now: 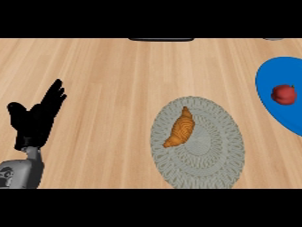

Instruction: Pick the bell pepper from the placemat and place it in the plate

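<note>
A red bell pepper lies on the blue placemat at the right edge of the head view. The grey woven placemat sits in the lower middle, with an orange croissant on its left part. My left hand rests open at the left, fingers pointing up, well away from both placemats. My right hand does not show anywhere.
A wooden counter fills the view. A dark flat object shows at the top edge in the middle, and a small grey object at the top right.
</note>
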